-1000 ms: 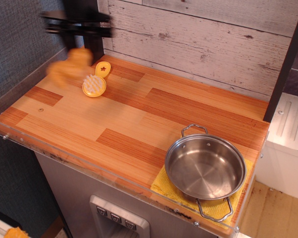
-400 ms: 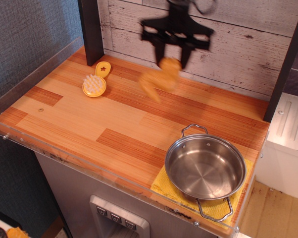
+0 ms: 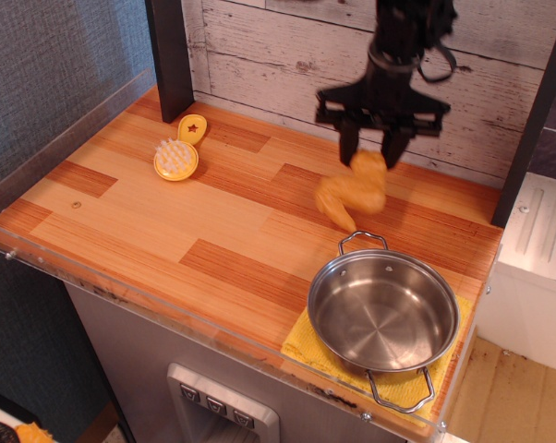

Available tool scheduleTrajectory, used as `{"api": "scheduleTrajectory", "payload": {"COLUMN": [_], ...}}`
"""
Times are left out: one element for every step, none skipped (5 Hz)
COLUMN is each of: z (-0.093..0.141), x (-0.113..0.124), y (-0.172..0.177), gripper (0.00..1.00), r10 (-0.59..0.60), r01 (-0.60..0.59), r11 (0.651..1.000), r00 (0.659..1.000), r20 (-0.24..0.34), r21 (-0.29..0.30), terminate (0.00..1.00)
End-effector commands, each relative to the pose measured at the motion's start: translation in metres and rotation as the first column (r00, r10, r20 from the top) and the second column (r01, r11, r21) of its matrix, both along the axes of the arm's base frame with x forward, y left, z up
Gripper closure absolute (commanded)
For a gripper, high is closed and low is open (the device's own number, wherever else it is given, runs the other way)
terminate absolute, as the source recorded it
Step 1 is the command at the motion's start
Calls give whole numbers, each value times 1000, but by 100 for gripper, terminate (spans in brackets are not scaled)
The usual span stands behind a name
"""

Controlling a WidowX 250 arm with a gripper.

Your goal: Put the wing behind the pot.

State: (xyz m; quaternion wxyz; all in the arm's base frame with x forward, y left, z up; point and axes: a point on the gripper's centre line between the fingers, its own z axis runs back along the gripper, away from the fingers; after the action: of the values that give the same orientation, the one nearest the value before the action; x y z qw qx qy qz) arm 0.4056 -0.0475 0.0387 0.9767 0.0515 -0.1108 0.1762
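Wing (image 3: 353, 196) clamped at its top between black fingers (image 3: 369, 148), blurred, hanging upper right of centre, just above pot (image 3: 382, 312) on tabletop (image 3: 195, 221).

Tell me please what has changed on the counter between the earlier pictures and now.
The tool, shut on the wing, has carried it from the far left corner, along the back wall, to the right. The wing now hangs just behind the pot, not yet let go. The pot, the yellow cloth under it and the brush stayed where they were.
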Motion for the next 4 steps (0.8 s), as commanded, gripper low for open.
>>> {"api": "scheduleTrajectory", "payload": {"z": [4,9,21,52], "x": [15,10,9,6], "y": [-9,-8,-7,2], "gripper": [100,0,0,0], "r10": [-32,-51,-49,-71], "r01": [43,63,65,93], "r11": [996,995,994,990], "r00": [989,987,984,976], "r20": [142,153,171,206], "r21": [-73,-73,-89,-102], "terminate": [0,0,0,0]}}
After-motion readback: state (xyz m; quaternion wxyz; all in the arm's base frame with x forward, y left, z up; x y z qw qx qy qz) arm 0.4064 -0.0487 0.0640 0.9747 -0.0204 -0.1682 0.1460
